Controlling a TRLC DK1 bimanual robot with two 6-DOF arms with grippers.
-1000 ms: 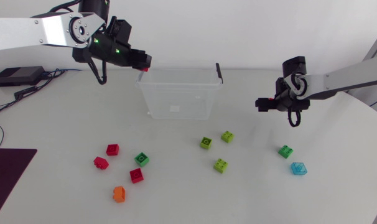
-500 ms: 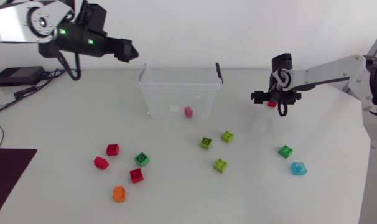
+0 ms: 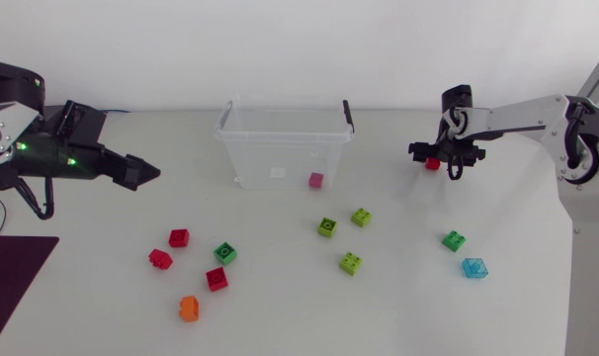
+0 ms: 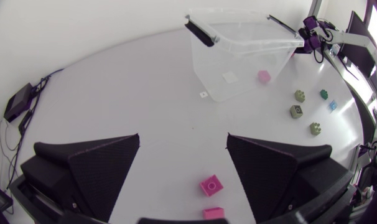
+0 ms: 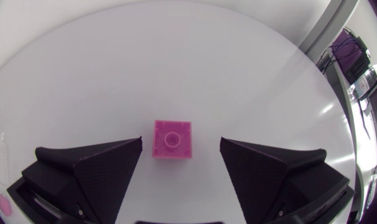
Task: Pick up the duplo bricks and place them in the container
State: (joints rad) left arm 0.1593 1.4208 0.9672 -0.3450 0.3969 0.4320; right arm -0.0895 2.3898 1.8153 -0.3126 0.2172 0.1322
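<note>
The left gripper (image 4: pixel 182 140) is being held released, well left of the container (image 3: pixel 280 158), in which 1 pink brick (image 3: pixel 316 180) is being kept. The right gripper (image 5: pixel 180 142) is being held spread around another brick (image 5: pixel 171 134), untouched, right of the container.

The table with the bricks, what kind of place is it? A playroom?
Probably a robot lab, not a playroom. A left arm and a right arm reach over a white table, with loose bricks and a clear container set out for them.
</note>
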